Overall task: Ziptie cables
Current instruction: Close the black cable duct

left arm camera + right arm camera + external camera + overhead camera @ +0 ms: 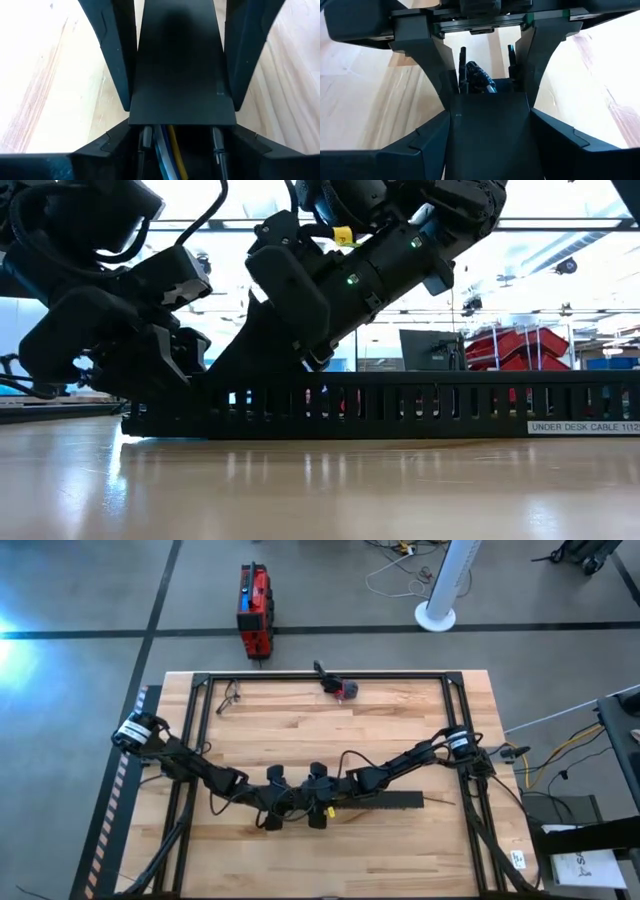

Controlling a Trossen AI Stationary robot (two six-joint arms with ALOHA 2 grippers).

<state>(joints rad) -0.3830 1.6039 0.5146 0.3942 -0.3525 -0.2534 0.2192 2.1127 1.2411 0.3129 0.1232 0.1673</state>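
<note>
I have both arms brought in low over the wooden surface [400, 730], meeting at the long black slotted cable tray [385, 801] that lies along its near half. I will place everything by that tray.

The left pincer [272, 802] sits at the tray's left end. In the left wrist view its two dark fingers [116, 55] stand spread on either side of the tray's flat black lid [180, 65], with bare wood showing outside each finger, so I read it as straddling the tray with the jaws apart; whether the pads press the tray's sides I cannot tell.

The right pincer [320, 802] is just beside the left one, also over the tray's left end. Its wrist view shows its fingers [432, 60] likewise spread to either side of the lid [492, 130], facing the left arm's body just past the tray's end.

The cables [167, 150] lie inside the tray, under the lid: in the left wrist view I see blue, white and yellow strands with dark ones beside them coming out of the tray's open end, directly between and below the left pincer's fingers. In the right wrist view a dark knot of wire ends [479, 77] shows at the tray's end
</note>
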